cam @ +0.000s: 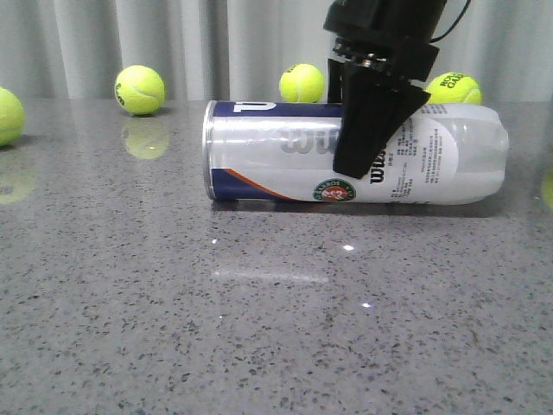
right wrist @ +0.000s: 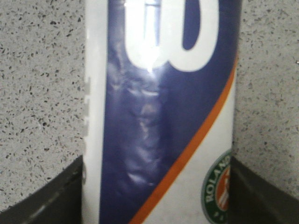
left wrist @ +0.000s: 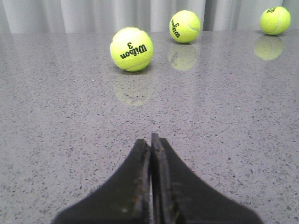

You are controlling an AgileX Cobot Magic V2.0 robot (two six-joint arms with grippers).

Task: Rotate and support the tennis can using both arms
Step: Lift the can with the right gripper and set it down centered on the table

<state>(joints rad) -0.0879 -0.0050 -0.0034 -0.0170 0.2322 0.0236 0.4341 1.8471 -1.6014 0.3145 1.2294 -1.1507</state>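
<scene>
The tennis can (cam: 259, 147) lies on its side on the grey speckled table, metal rim to the left and clear rounded end to the right. My right gripper (cam: 361, 145) comes down from above and straddles the can right of its middle, with one black finger in front of it. In the right wrist view the can (right wrist: 159, 93) fills the gap of the right gripper (right wrist: 156, 164), and both fingers touch its sides by the navy panel, the orange stripe and the round emblem. My left gripper (left wrist: 151, 140) is shut and empty over bare table, and it is out of the front view.
Tennis balls lie along the back of the table (cam: 276, 328): one at far left (cam: 7, 115), one at left (cam: 139, 89), and two behind the can (cam: 301, 83) (cam: 454, 86). Three balls (left wrist: 131, 48) (left wrist: 184, 26) (left wrist: 275, 20) lie beyond the left gripper. Curtains hang behind.
</scene>
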